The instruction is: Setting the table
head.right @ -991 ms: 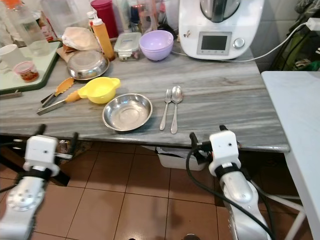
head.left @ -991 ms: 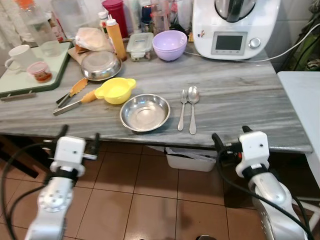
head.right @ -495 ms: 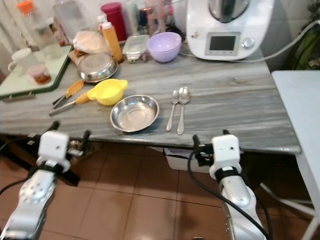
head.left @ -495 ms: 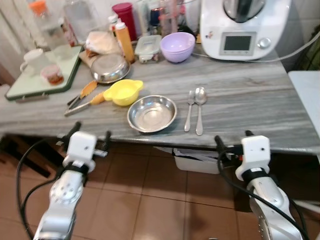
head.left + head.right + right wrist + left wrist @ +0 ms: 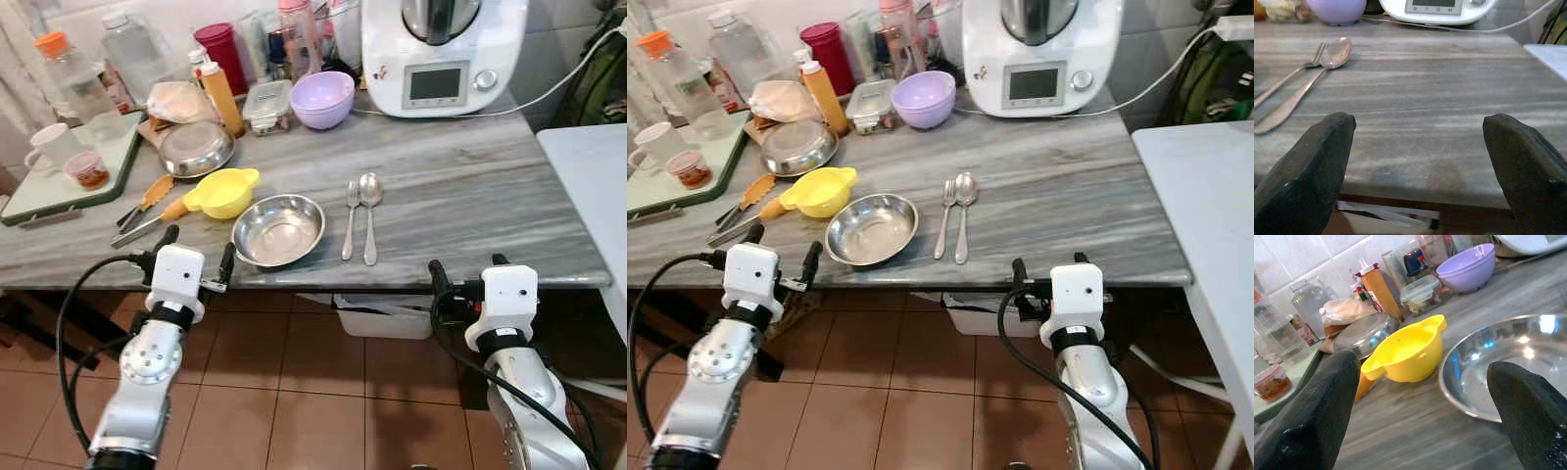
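**Both tools poised at the near edge of the desk, place setting partly laid**

A grey marbled desk (image 5: 470, 186) was shown with a steel bowl (image 5: 279, 228) set near its front edge. A fork (image 5: 350, 205) and a spoon (image 5: 369, 203) lay side by side just to the right of the bowl, apart from it. To the bowl's left, a yellow strainer (image 5: 224, 190) was seen almost touching its rim, with orange-tipped tongs (image 5: 147, 201) beyond. A second steel dish (image 5: 197, 148), a lilac bowl (image 5: 323, 98) and a white kitchen machine (image 5: 441, 49) were ranged at the far side.

The left tool (image 5: 196, 253) was held at the desk's near edge, left of the steel bowl, fingers spread wide and nothing between them. The right tool (image 5: 467, 273) was held at the near edge to the right of the cutlery, likewise wide open and empty.

The step in hand was judged to be a reach for a further item. It would be done well if the left tool were raised clear of the desk edge before advancing, and the strainer were approached without nudging the bowl.

The far-left tray (image 5: 59, 176) was cut off by the frame. The contents of the clustered far bottles could not be made out.
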Controlling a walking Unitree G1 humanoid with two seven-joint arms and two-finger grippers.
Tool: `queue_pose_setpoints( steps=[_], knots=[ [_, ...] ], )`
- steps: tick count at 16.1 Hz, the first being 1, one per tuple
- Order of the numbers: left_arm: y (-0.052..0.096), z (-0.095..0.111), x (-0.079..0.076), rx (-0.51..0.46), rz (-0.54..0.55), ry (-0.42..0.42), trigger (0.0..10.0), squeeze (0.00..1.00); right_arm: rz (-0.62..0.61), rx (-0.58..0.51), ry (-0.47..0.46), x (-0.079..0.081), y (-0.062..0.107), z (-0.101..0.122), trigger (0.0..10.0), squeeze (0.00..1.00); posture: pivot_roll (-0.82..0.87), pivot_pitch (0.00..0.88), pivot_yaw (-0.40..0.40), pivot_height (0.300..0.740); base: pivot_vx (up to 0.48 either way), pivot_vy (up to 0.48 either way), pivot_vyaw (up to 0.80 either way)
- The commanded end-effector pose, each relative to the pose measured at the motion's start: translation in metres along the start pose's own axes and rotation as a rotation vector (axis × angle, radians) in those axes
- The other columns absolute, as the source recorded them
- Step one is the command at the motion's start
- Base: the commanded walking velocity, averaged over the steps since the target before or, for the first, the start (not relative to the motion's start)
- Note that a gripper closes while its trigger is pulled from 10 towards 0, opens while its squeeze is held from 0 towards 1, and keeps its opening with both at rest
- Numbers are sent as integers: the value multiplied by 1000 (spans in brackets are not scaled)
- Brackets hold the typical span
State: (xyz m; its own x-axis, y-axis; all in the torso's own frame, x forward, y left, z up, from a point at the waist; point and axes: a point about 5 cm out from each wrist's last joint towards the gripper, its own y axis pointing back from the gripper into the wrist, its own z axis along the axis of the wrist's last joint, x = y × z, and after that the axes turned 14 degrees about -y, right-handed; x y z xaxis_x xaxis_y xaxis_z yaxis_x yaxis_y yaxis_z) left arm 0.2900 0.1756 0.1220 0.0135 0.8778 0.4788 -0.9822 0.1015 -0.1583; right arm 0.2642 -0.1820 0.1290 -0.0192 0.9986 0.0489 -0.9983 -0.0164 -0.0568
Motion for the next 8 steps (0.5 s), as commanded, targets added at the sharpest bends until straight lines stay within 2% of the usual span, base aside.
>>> queue_pose_setpoints(
  steps=[1, 4, 8],
  knots=[
    [3, 2, 4, -3, 16, -11, 10000, 0, 25, -49, 27, 7, -2, 13, 10000, 1000, -344, 118, 200, 740, 0, 0, 631],
    [1, 2, 14, 9, 72, -13, 10000, 0, 55, -68, 50, 12, -8, 21, 10000, 1000, -335, 122, 186, 740, 0, 0, 800],
    [-3, 19, 25, -30, 169, 17, 10000, 0, 62, -76, 65, 13, -8, 25, 10000, 965, -330, 127, 183, 740, 0, 0, 800]
  ],
)
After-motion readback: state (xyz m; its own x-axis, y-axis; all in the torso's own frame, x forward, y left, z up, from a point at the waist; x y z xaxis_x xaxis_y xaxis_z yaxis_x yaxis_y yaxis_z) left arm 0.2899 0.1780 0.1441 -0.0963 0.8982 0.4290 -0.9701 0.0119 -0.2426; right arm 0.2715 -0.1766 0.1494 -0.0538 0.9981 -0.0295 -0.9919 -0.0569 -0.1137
